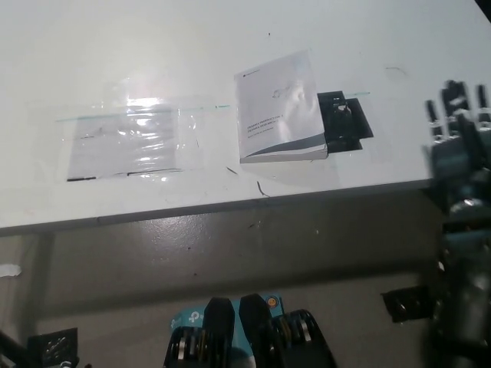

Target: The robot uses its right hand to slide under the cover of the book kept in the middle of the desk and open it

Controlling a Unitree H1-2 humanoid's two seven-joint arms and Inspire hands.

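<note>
While your right hand (456, 146) stands at the right edge of the head view, over the worktop's (230, 46) near-right corner, its black arm rises to it from the lower right across the floor (230, 253). Its fingers (453, 103) point away from you, spread apart and holding nothing. You have no contact with the book (278, 107): it lies well to the left of those fingers, flat on the worktop near the front edge, about the middle of the surface, with its cover shut. Its white cover carries dark lettering and a grey band low down, and the page edges show along the near side. Just beside the book's right side, partly tucked under it, you can see a flat black patch (347, 123), which lies between the book and your hand. Further left, well apart from the book, a clear plastic sleeve (126, 142) lies flat and glares under the light. Your left hand just shows at the bottom-left corner of the view.
</note>
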